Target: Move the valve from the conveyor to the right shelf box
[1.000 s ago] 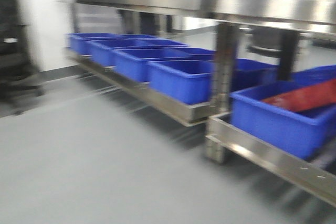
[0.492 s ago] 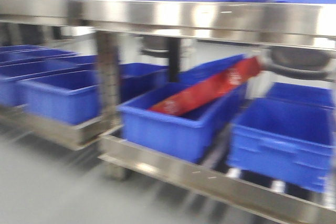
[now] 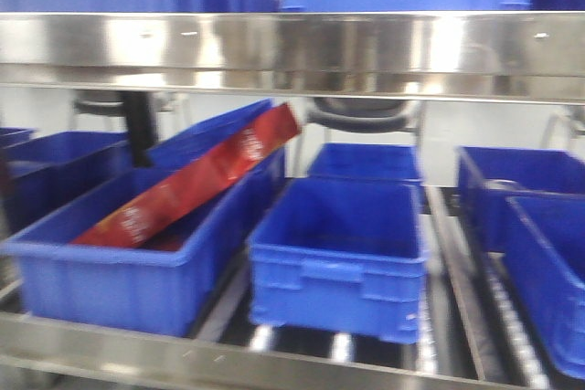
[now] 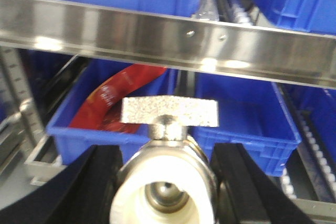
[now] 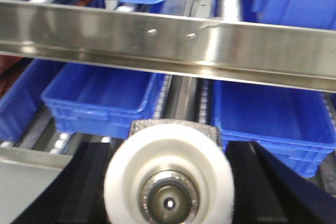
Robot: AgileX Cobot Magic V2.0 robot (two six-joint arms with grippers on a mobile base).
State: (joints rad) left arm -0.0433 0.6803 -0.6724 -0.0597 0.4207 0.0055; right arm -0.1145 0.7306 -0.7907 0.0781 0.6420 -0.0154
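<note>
My left gripper (image 4: 167,195) is shut on a metal valve (image 4: 165,177) with a white end cap and a flat grey handle on top. Its black fingers (image 4: 97,187) press on both sides of the valve. My right gripper (image 5: 170,195) is shut on a second valve (image 5: 170,174), with its round white end facing the camera and a grey handle behind. Both grippers are held in front of the shelf, below its steel rail (image 4: 173,38). An empty blue shelf box (image 3: 334,303) stands at the middle. The conveyor is out of view. Neither gripper shows in the front view.
A blue box (image 3: 119,289) at the left holds a slanting red package (image 3: 196,180). More blue boxes (image 3: 548,289) stand at the right and behind, on roller tracks. A wide steel rail (image 3: 292,47) crosses above them, with more blue boxes on the upper level.
The front view has swung right along the shelf. The box with the red package has shifted from the frame's right to its left, and the shelf now faces me head-on and closer.
</note>
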